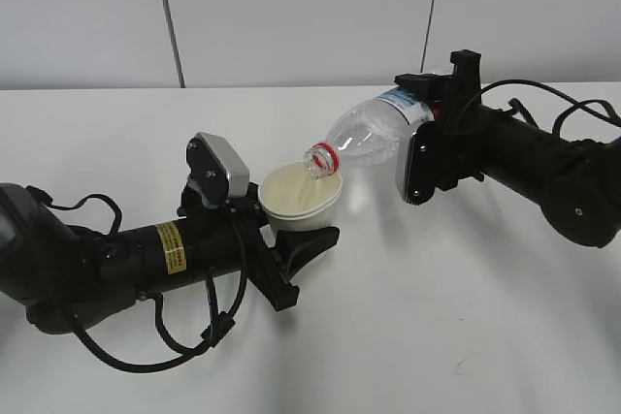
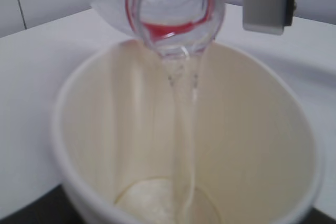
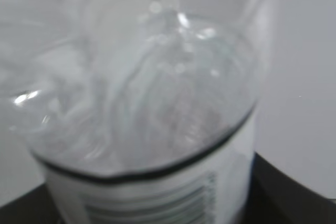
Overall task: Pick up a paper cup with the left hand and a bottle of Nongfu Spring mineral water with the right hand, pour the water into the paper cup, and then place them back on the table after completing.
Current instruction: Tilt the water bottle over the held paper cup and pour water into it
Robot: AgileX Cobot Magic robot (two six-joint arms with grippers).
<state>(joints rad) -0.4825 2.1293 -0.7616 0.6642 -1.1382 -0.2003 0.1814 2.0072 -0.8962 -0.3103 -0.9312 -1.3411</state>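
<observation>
1. Clearly, the paper cup (image 1: 299,197) is showing a smooth cream inside and a round white rim, raised above the white surface (image 1: 437,317).
2. The clear ribbed plastic bottle (image 1: 374,135) is tilting mouth-down, and water (image 2: 185,129) is streaming into the cup.
3. The left gripper (image 1: 296,259) is clasping the cup; the right gripper (image 1: 437,104) is clamping the bottle's labelled end.

Bare table (image 1: 466,317) lies open in front; tilted bottle (image 1: 374,138) blocks the space above the cup (image 1: 299,196)
</observation>
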